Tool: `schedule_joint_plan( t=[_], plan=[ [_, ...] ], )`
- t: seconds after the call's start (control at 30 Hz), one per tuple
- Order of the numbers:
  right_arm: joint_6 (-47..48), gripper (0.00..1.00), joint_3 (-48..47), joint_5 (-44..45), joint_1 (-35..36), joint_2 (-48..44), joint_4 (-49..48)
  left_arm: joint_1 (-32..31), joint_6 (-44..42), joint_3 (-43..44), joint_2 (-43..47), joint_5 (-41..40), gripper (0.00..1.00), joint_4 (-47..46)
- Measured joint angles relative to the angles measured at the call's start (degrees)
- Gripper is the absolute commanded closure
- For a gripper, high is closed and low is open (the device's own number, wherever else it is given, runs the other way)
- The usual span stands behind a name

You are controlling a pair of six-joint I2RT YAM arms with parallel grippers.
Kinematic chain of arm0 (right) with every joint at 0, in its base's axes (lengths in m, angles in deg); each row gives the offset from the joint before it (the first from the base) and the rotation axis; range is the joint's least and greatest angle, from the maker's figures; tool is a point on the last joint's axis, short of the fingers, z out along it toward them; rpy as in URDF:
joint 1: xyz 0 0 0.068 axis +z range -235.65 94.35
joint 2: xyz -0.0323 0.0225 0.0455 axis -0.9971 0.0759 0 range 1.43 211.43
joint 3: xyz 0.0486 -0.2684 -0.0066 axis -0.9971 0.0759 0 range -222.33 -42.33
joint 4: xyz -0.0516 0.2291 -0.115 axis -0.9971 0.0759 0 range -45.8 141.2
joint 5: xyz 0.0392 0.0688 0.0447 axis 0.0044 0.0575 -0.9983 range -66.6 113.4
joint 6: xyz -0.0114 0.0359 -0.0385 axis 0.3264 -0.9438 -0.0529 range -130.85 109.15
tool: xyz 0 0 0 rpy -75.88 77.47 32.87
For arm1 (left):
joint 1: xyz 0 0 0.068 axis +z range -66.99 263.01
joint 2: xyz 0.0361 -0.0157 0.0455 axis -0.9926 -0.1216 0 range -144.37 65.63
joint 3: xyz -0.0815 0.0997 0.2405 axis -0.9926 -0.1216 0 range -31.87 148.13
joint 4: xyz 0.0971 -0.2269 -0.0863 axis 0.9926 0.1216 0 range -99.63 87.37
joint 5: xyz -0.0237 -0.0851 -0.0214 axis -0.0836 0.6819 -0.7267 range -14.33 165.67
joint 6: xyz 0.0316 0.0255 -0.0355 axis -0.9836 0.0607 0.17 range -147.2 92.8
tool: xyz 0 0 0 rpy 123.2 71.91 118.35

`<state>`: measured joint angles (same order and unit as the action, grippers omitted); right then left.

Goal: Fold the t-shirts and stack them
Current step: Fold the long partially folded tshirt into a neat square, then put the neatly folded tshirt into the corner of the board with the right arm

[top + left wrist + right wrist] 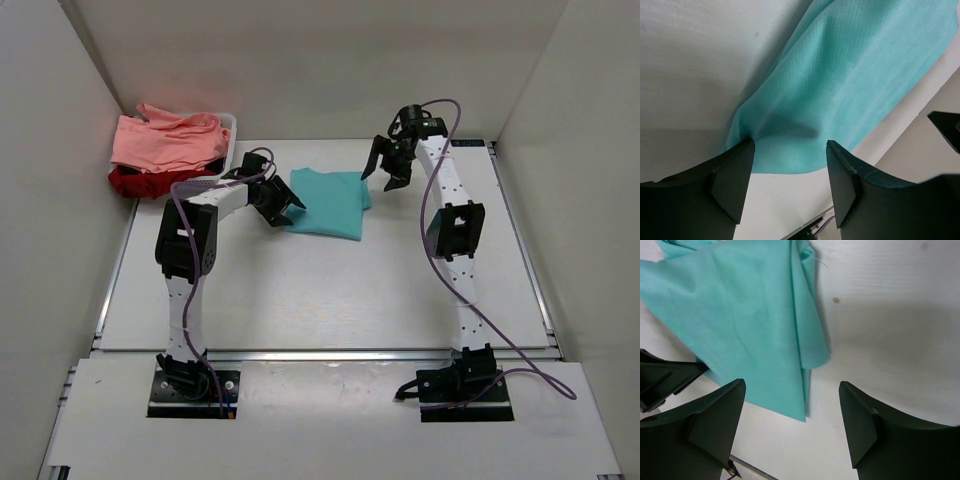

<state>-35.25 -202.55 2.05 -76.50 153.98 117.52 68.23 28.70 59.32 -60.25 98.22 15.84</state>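
A folded teal t-shirt (330,203) lies on the white table at back centre. It also shows in the left wrist view (850,85) and the right wrist view (740,325). My left gripper (284,207) is open at the shirt's left edge, holding nothing; its left fingertip (737,170) sits right at the cloth's edge. My right gripper (383,168) is open and empty, just off the shirt's right corner, raised a little. A salmon pink t-shirt (165,140) lies on a dark red one (135,181) in the basket at back left.
The white plastic basket (231,125) stands in the back left corner against the wall. White enclosure walls close the left, back and right sides. The arm bases are bolted at the near edge.
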Motion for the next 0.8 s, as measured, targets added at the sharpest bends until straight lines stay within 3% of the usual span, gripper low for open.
schedule_joint_plan(
  t=[0.33,0.37,0.4,0.43,0.47,0.67,0.8],
  plan=[
    [-2.62,0.22,-1.11,2.64,9.31,7.32,-3.23,1.64,3.19,-0.63,5.27,2.58,0.27,-1.53],
    [-2.64,0.26,-1.22,4.52,10.23,7.32,-2.89,1.95,3.54,-0.63,5.84,3.04,0.27,-1.95],
    [-2.45,0.42,-1.33,6.64,11.17,7.26,-2.34,2.21,3.89,-0.63,6.38,3.52,0.26,-2.38],
    [-2.03,0.64,-0.70,8.94,11.98,7.04,-2.21,2.51,4.22,-0.66,6.88,3.87,0.26,-2.86],
    [-1.27,0.99,1.05,10.93,12.59,6.29,-2.27,2.80,4.59,-0.74,7.48,4.13,0.26,-3.37],
    [-0.28,1.00,16.48,17.88,12.94,-1.73,-2.49,4.72,4.46,-1.95,13.03,5.20,0.27,-3.34],
    [3.34,1.00,27.10,23.32,8.15,-7.61,0.24,5.81,3.52,-4.35,17.29,5.38,0.27,-3.43]
  ],
)
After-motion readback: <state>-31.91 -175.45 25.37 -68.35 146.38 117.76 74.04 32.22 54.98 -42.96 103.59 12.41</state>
